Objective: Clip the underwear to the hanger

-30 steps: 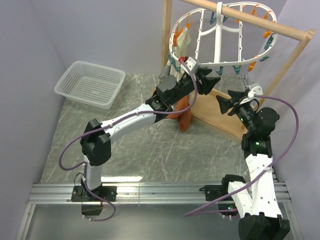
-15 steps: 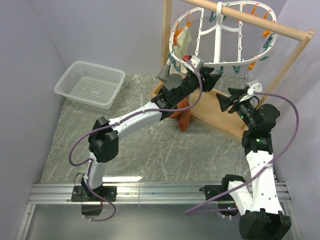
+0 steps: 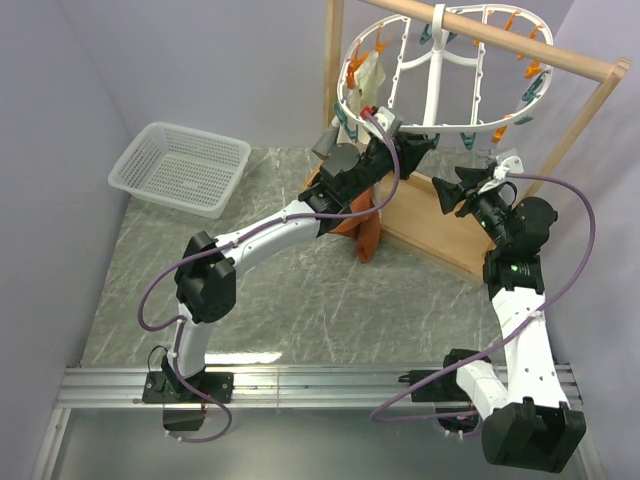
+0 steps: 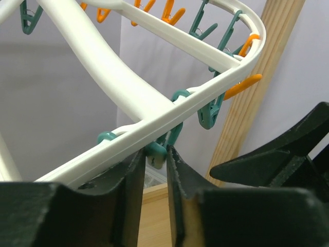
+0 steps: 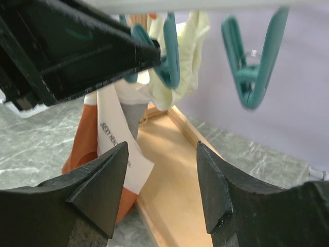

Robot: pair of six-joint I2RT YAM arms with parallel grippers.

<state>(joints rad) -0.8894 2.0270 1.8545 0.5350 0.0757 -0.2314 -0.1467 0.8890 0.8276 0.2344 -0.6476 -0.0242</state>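
The left gripper (image 4: pixel 154 172) is positioned under the near rim of the hanger (image 3: pixel 452 128). Its jaws are nearly closed, and a teal clothespin (image 4: pixel 154 153) hanging off that rim is pinched between the tips. Contact on both sides is seen in the left wrist view.

The right gripper (image 3: pixel 447 196) is held slightly below the hanger's near rim, pointed at the left gripper. Its jaws are spread wide and nothing is held between them. A second teal clothespin (image 5: pixel 254 62) is seen hanging free off the rim above it.

The underwear (image 3: pixel 367 232) is located below the hanger's left end, seen as a rust-orange strip hanging behind the left arm. A white label (image 5: pixel 121 149) is turned toward the right wrist camera. It is gripped by neither arm. Its top end is hidden by the arm, so what it hangs from cannot be told.

A cream cloth (image 3: pixel 372 75) is hung at the hanger's left end. A grey cloth (image 5: pixel 131 117) is seen below that, beside the underwear. The hanger is hooked on the rod of a wooden frame (image 3: pixel 500 35). A white basket (image 3: pixel 200 136) is set on the surface (image 3: pixel 280 300), well left of the hanger.
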